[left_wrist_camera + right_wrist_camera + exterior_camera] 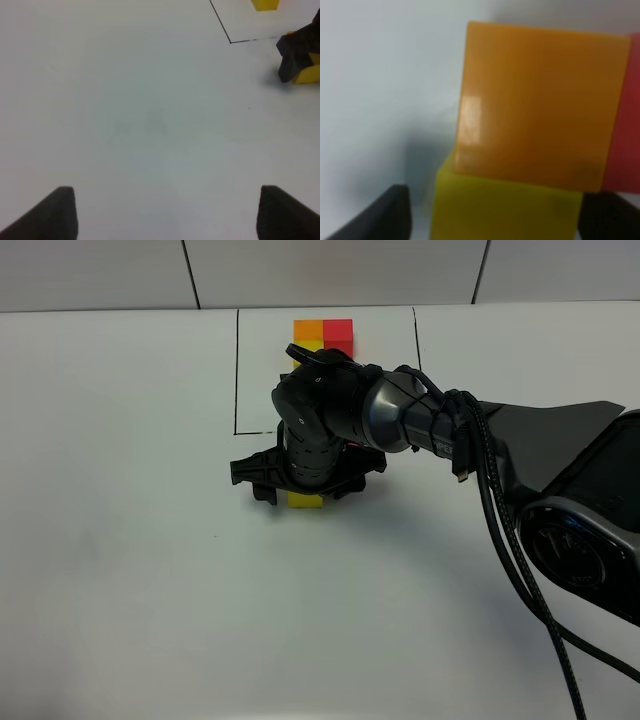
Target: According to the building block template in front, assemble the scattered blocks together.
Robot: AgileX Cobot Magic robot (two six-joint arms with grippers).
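the blocks, small matte cubes in orange [540, 105], yellow [505, 210] and red [624, 120], sit clustered between the right gripper's [492, 212] parted fingers, ungripped; beyond stands the black-framed template [322, 338]. the left gripper [165, 212] gapes empty.
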